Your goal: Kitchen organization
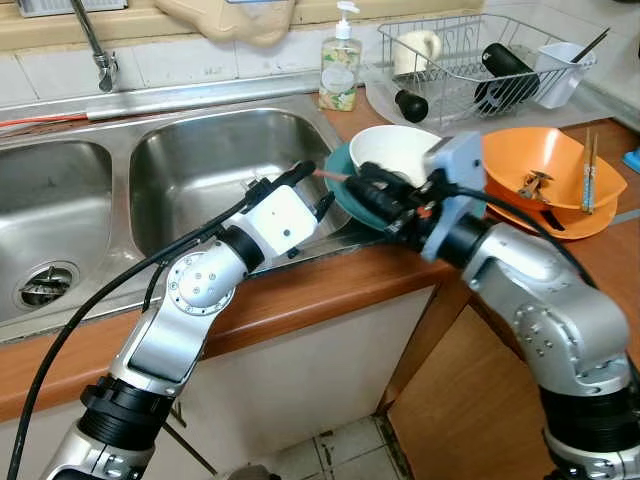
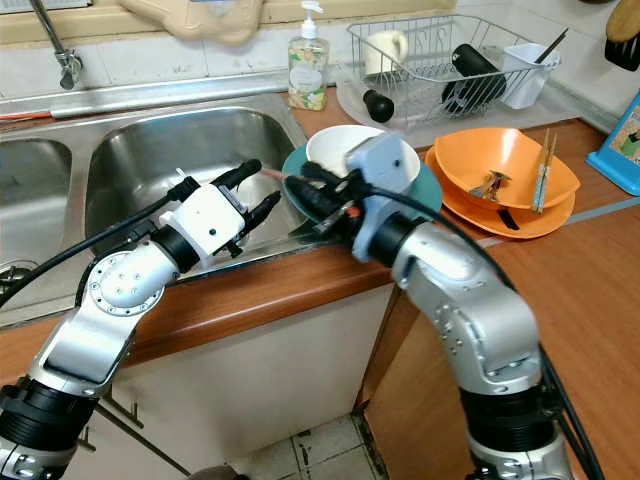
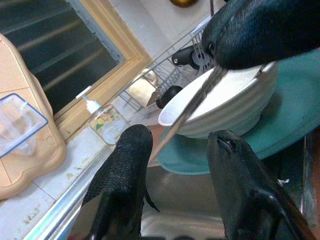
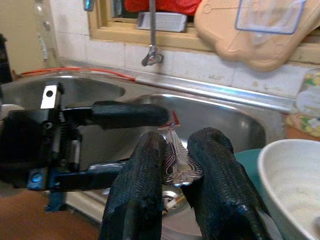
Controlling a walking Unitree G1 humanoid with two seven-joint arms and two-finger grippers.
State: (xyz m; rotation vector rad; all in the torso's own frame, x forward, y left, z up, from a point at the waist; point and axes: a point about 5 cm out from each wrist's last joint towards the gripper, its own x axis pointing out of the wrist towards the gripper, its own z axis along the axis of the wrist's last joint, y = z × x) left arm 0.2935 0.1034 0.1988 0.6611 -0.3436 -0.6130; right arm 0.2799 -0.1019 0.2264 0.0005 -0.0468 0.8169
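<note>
The right gripper (image 4: 175, 167) pinches a spoon (image 4: 176, 159) by its patterned handle, a detail the head views hide. The left gripper (image 3: 175, 165) waits wide open at the spoon's tip, beside the white bowl (image 1: 395, 150) on a teal plate (image 2: 425, 190) at the sink (image 1: 190, 165) edge.

A home kitchen: a steel double sink (image 1: 210, 170) set in a wooden counter (image 1: 330, 285), tap (image 1: 95, 45) on a tiled wall, soap bottle (image 1: 341, 65) and wire dish rack (image 1: 480, 60) at the far right.
</note>
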